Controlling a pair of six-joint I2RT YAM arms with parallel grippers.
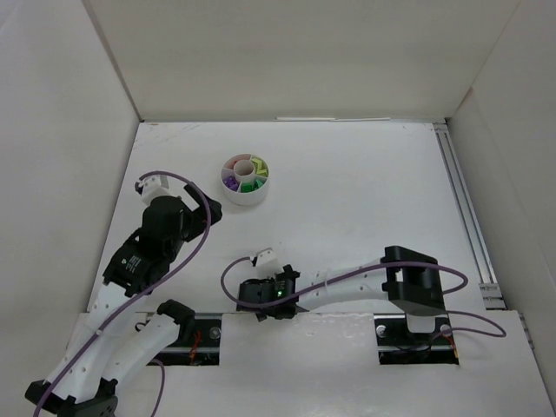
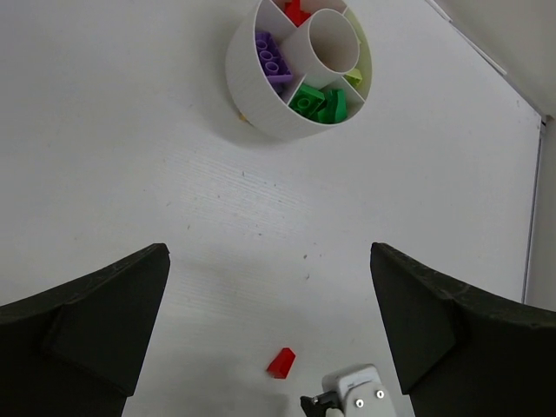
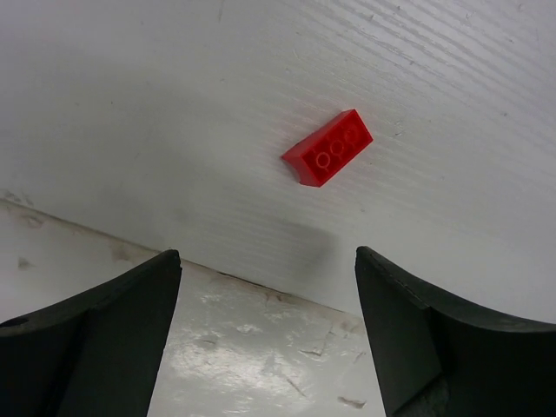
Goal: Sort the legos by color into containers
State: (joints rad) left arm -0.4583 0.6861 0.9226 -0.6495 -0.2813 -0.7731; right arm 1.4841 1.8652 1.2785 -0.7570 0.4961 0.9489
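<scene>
One red lego (image 3: 327,148) lies studs-down on the white table, a short way ahead of my open right gripper (image 3: 269,334), with nothing between its fingers. The same red lego (image 2: 281,362) shows low in the left wrist view, next to the right wrist's white camera housing (image 2: 352,391). The round white tub (image 2: 261,100) of containers stands further back. Its wedges hold lavender legos (image 2: 272,59), green legos (image 2: 320,102), a red one (image 2: 297,10) and a pale yellow-green one (image 2: 354,76). My left gripper (image 2: 269,330) hangs open and empty, well short of the tub (image 1: 246,179).
White walls close in the table on the left, back and right. A metal rail (image 1: 465,217) runs along the right side. The table's near edge seam (image 3: 261,287) lies just under the right gripper. Purple cables loop off both arms.
</scene>
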